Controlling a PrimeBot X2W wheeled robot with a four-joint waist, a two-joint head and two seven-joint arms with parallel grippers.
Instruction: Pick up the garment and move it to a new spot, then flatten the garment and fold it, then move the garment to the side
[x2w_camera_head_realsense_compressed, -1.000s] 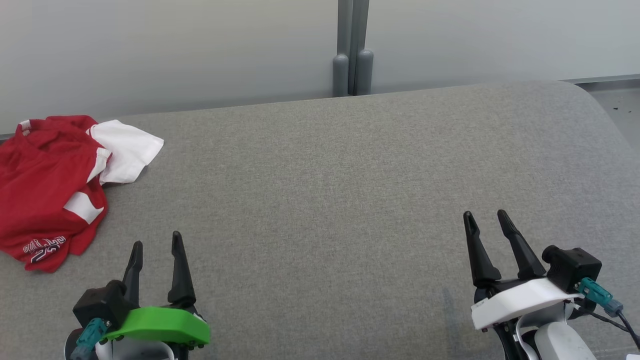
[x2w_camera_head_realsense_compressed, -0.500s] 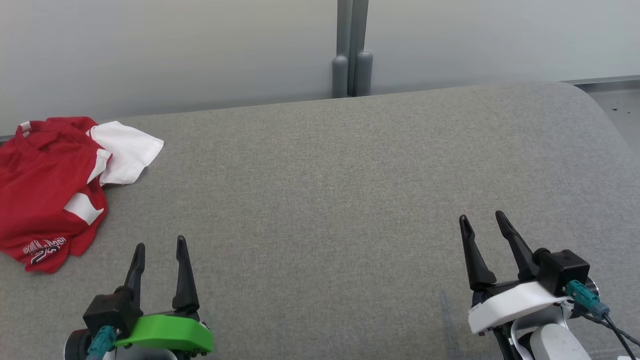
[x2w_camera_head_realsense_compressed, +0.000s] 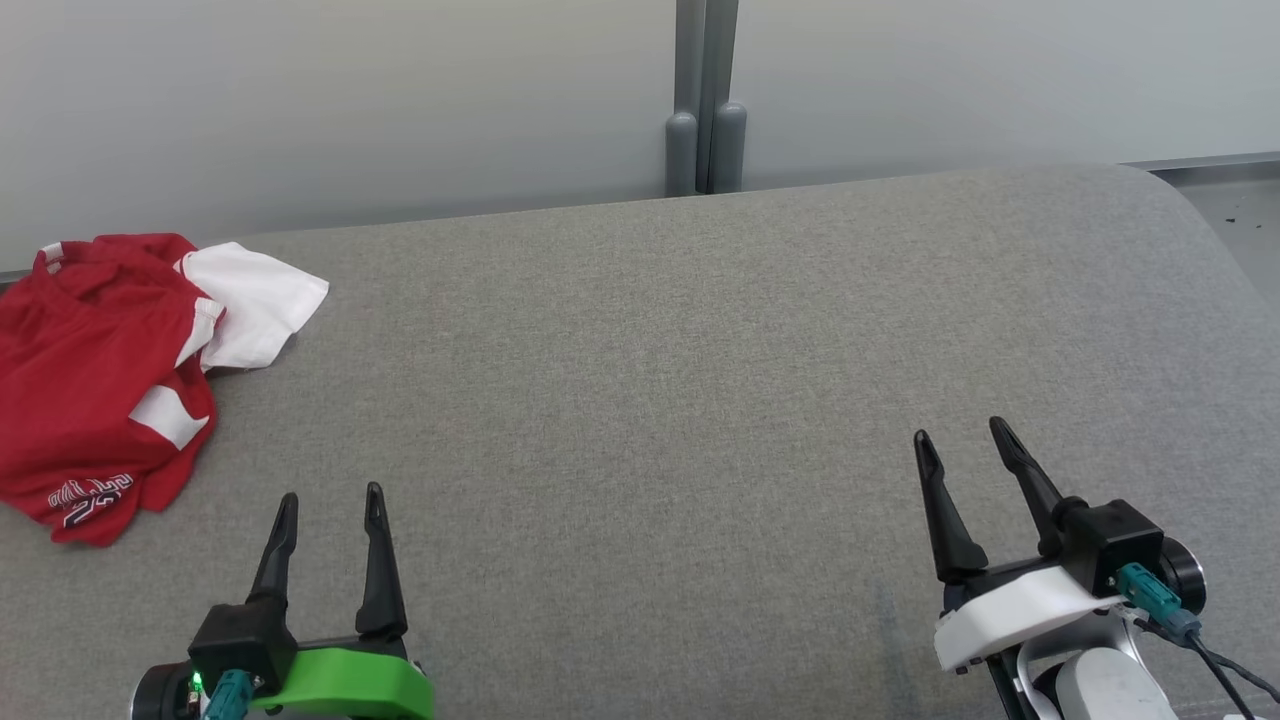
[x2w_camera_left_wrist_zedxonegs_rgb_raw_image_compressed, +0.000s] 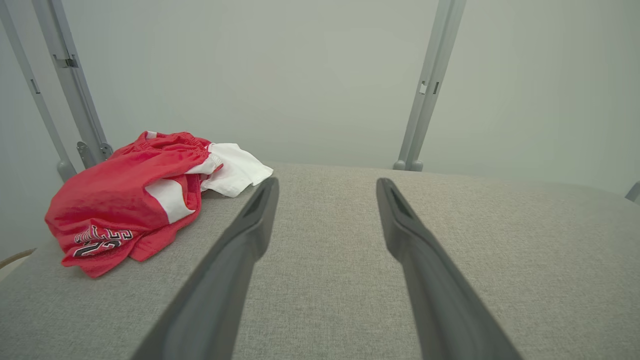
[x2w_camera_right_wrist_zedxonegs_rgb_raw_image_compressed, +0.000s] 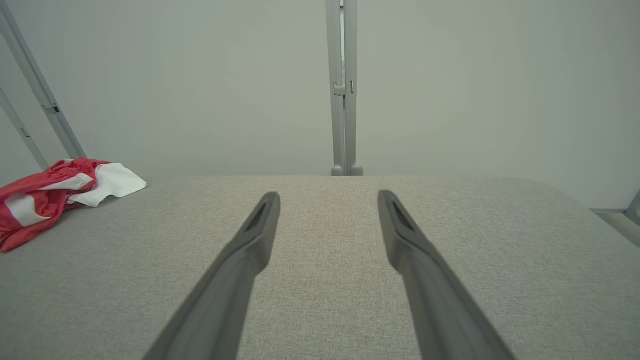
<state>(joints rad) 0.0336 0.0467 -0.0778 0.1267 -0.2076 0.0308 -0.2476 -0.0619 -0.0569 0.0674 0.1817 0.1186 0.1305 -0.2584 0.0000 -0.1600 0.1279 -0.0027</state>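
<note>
Head view — red garment (x2w_camera_head_realsense_compressed: 90, 390) on grey surface (x2w_camera_head_realsense_compressed: 650, 350); left gripper (x2w_camera_head_realsense_compressed: 331, 493), right gripper (x2w_camera_head_realsense_compressed: 958, 430) wide.

The red garment (x2w_camera_left_wrist_zedxonegs_rgb_raw_image_compressed: 125, 200) bears arched black-and-white lettering (x2w_camera_left_wrist_zedxonegs_rgb_raw_image_compressed: 103, 235) near its lower hem, seemingly "ULLS", with the start lost in a crease. Just under it sits a number (x2w_camera_left_wrist_zedxonegs_rgb_raw_image_compressed: 95, 248), apparently beginning with 2 and otherwise unclear.

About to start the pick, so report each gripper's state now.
Left gripper: open, holding nothing, away from the red and white garment.
Right gripper: open, holding nothing.
</note>
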